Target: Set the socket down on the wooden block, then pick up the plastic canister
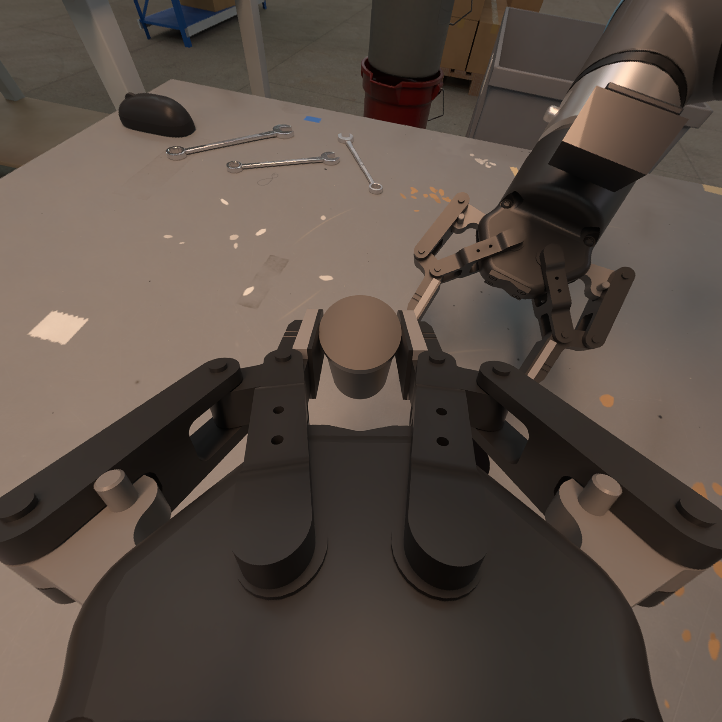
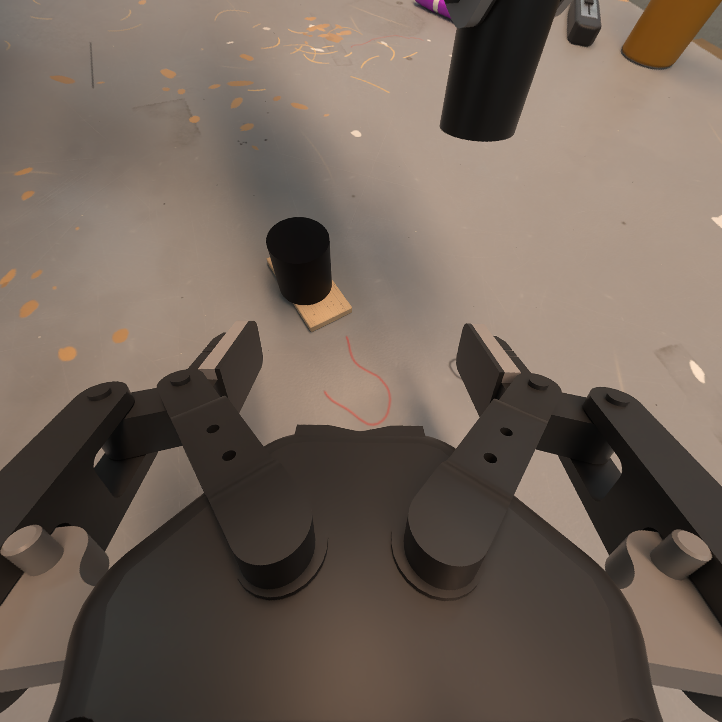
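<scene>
A short black socket (image 2: 299,260) stands upright on a small flat wooden block (image 2: 326,310) on the grey table. My right gripper (image 2: 358,340) is open and empty, hovering just short of the block; it also shows in the left wrist view (image 1: 476,340). My left gripper (image 1: 359,332) is shut on a dark cylindrical plastic canister (image 1: 359,363). In the right wrist view the canister (image 2: 488,78) hangs clear above the table at the upper right, its top end hidden by the left gripper's fingers.
Three silver wrenches (image 1: 230,142) (image 1: 283,161) (image 1: 360,162) and a black rounded object (image 1: 156,115) lie at the table's far side. A red bucket (image 1: 398,95) stands on the floor beyond. An orange cylinder (image 2: 664,35), a small dark device (image 2: 584,23) and a red string (image 2: 367,385) are also on the table.
</scene>
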Available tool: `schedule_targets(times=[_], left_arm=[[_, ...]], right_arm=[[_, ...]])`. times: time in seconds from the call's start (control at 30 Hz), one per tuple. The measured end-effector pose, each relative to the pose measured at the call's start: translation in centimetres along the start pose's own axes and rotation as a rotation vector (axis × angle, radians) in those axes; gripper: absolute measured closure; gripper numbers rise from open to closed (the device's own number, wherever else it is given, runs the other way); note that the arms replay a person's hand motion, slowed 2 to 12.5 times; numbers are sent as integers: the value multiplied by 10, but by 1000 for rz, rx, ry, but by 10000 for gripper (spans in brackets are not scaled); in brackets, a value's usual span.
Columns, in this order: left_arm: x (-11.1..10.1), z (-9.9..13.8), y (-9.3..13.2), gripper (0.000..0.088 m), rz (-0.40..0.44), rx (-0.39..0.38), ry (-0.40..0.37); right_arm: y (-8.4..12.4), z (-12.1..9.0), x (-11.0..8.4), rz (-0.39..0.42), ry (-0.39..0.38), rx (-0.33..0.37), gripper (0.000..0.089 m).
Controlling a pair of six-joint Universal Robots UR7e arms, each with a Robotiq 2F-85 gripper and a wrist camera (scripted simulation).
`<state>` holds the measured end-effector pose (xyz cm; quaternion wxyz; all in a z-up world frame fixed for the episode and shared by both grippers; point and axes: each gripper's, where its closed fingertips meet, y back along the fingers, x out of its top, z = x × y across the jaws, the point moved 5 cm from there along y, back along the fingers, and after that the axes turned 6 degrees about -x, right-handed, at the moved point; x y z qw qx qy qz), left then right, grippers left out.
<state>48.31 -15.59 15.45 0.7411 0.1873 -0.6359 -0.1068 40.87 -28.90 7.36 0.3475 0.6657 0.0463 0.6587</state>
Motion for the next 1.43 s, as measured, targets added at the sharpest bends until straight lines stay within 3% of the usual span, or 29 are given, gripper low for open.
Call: schedule_targets(times=[0.43,0.67,1.03,1.43], left_arm=[[-1,1,0,553,-9,-4,1],[0,1,1,553,-8,-3,-1],[-1,0,1,553,-9,-3,2],[0,1,1,553,-10,-3,1]], right_arm=[[-1,-11,-7,-63,39,82,39],[1,-15,-3,-51,48,82,39],[0,-17,-15,-178,72,84,39],[7,-23,-13,-207,77,123,39]])
